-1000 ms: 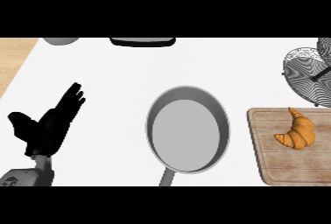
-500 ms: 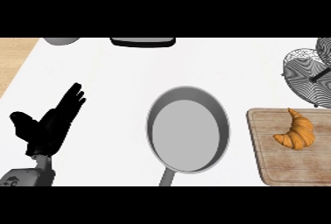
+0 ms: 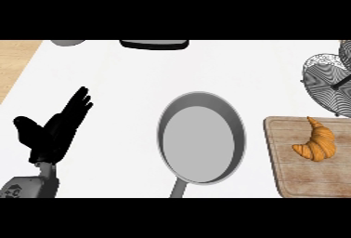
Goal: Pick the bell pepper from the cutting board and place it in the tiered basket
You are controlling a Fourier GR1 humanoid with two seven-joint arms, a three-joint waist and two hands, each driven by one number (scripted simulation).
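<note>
Well to the left of the frying pan (image 3: 201, 139), the robot's left hand (image 3: 51, 130) rests open at the view's edge, fingers straight and together with the thumb spread aside, holding nothing; it appears parked there to keep clear of the work on the other side. The pan lies in the middle of the white counter (image 3: 130, 79), handle toward the robot. Just right of the pan sits the wooden cutting board (image 3: 295, 179), carrying a croissant (image 3: 316, 142) rather than any bell pepper. Beyond the board, right of the pan, stands the wire tiered basket (image 3: 329, 81), the likely destination. The right hand does not show.
</note>
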